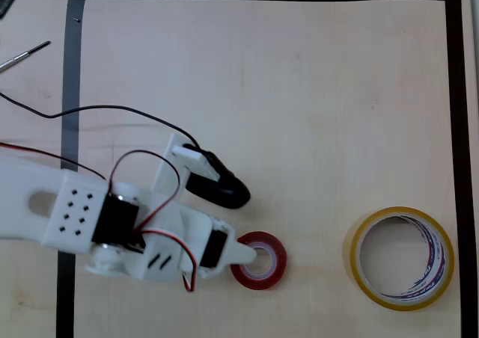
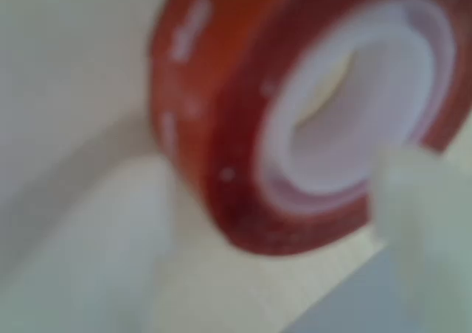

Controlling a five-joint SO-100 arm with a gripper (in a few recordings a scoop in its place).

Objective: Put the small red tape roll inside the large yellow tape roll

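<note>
Overhead view: the small red tape roll (image 1: 260, 260) lies flat on the counter (image 1: 299, 91), well left of the large yellow tape roll (image 1: 400, 258). The fingers (image 1: 251, 254) straddle its wall, 1 tip in the hole; they are not clenched.

Small red tape roll (image 2: 243, 127) very close to camera, blurred, taking up upper right of wrist view. Red outer band faces left and down; white inner core faces right, hole open. Pale blurred pincer finger (image 2: 424, 222) at right overlaps roll's lower right edge near core; second pale finger at lower left, just beside red wall. Pale counter (image 2: 66, 68) behind, at left.
</note>
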